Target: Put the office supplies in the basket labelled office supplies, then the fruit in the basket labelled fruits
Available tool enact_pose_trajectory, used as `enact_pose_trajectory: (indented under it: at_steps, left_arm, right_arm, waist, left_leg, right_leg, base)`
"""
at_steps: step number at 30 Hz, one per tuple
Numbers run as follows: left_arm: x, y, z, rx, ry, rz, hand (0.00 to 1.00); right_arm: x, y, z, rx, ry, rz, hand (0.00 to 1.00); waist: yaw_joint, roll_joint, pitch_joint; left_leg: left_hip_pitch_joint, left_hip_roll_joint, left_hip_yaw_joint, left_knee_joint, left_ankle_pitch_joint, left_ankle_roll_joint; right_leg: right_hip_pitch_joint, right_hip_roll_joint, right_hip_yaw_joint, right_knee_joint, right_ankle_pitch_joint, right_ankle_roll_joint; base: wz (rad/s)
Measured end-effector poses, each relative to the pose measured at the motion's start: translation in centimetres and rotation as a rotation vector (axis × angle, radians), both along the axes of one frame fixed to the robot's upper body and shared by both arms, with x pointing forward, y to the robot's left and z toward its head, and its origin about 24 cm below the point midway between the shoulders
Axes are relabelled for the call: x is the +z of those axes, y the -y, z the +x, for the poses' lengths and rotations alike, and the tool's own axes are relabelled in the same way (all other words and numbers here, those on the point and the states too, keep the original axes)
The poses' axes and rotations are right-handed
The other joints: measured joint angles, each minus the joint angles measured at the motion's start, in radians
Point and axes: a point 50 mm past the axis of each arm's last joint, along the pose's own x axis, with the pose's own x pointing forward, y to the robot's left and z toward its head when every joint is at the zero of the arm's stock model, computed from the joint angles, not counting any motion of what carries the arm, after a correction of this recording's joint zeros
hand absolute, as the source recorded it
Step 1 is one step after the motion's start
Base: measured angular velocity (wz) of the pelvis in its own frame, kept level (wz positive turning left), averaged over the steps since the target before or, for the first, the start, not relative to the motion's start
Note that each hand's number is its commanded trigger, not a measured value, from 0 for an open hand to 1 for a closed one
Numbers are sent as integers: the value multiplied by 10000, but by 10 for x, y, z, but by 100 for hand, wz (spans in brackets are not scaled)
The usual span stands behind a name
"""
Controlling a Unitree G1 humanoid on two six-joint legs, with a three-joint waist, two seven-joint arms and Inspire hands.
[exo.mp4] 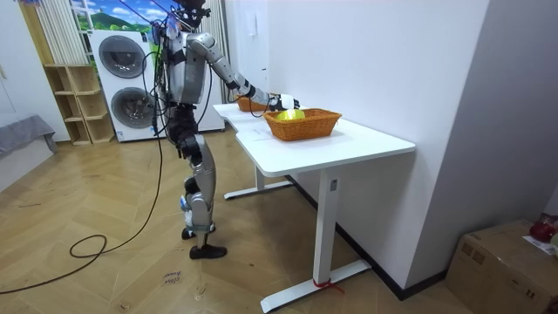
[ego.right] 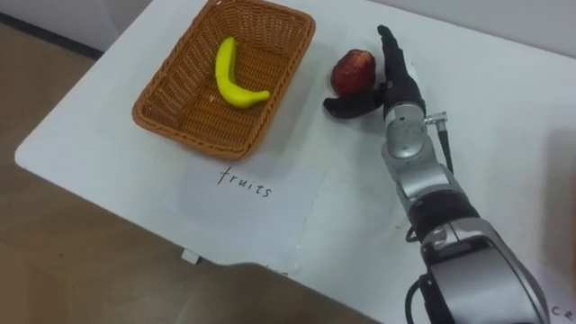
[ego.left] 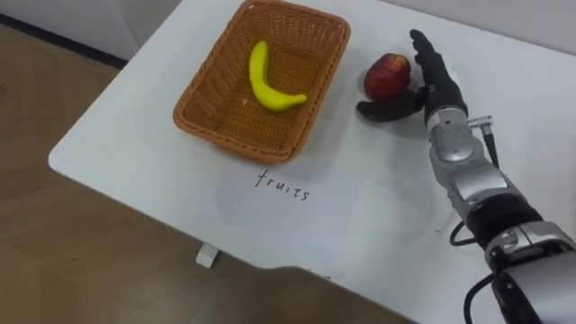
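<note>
Left eye view: a white table (ego.left: 117, 135) carries 1 woven basket (ego.left: 202, 108), and 1 yellow banana (ego.left: 270, 81) lies inside it on the bottom. Just right of the basket, outside its rim, a red apple (ego.left: 387, 74) stands on the table surface. The right hand (ego.left: 439, 85) is placed at the right side of the apple. Its fingers (ego.left: 423, 49) are straight and point away from the robot, along the apple. The thumb (ego.left: 389, 111) is spread to the left and lies on the table in front of the apple, very close to it; whether it touches I cannot tell. The hand is released, so it frames the apple from 2 sides but does not clasp it. In front of the basket a sheet of paper (ego.left: 306, 202) with 1 handwritten word lies flat on the table.

Right eye view: a narrow strip of bare table separates the apple from the basket wall.

Room view: the robot stands upright on the wooden floor (exo.mp4: 105, 262) at the table, with its right arm stretched over the top beside the basket. A second basket (exo.mp4: 251, 105) stands farther back on the table. Behind the robot are 2 stacked washing machines (exo.mp4: 122, 57) and an open shelf (exo.mp4: 77, 105). A cardboard box (exo.mp4: 501, 262) sits at the room view's lower right.
</note>
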Motion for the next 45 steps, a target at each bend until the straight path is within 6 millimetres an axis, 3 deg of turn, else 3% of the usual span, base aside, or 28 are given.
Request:
enact_pose_trajectory:
  at_steps: [1, 5, 12, 17, 23, 34, 45]
  left_arm:
    - [0, 0, 0, -2, -8, 3, 0]
    - [0, 0, 0, -45, -94, -114, 0]
    - [-1, 0, 0, -105, -231, -243, 0]
    - [0, -1, 4, -142, -216, -244, 0]
    - [1, 0, 7, -289, -200, -256, 0]
    - [-1, 0, 6, -605, -453, -279, 0]
    - [2, -4, 12, -1245, -280, -2, 0]
  right_arm:
    - [0, 1, 0, -8, 11, -29, 100]
    - [3, 6, 1, -166, 114, -363, 100]
    - [11, 22, 1, -433, 263, -994, 100]
    - [11, 23, 2, -466, 137, -1109, 100]
    - [9, 14, 3, -44, -14, -959, 100]
    - [4, 8, 3, 368, -324, -698, 100]
    - [1, 10, 1, 546, -574, -175, 100]
  waist:
    - [6, -9, 3]
    - [25, -85, 48]
    - [80, -103, 57]
    - [127, -187, 108]
    - [310, -187, 108]
    - [332, -217, 94]
    - [196, -421, -31]
  left_leg:
    - [-26, -2, -1, 14, 0, 0]
    - [-42, -4, -10, 42, 0, 0]
    - [-36, 0, -35, 158, 0, 0]
    - [-41, -3, -37, 171, 0, 0]
    - [-43, -7, -68, 183, -1, -1]
    - [-22, -17, -99, 217, -1, -1]
    - [-9, -19, -115, 330, -1, -2]
  right_leg:
    - [-13, -1, 2, 0, 0, 0]
    - [-14, -2, 2, 0, 2, -4]
    - [-10, -19, 17, 11, 2, -4]
    - [-14, -58, 14, 11, 2, -3]
    - [2, -59, -6, 20, 2, -4]
    - [20, -98, 3, 162, 2, -4]
    - [50, -105, 2, 161, 1, -5]
  base:
    - [0]
    - [0]
    - [0]
    - [0]
    - [2]
    - [1]
    - [0]
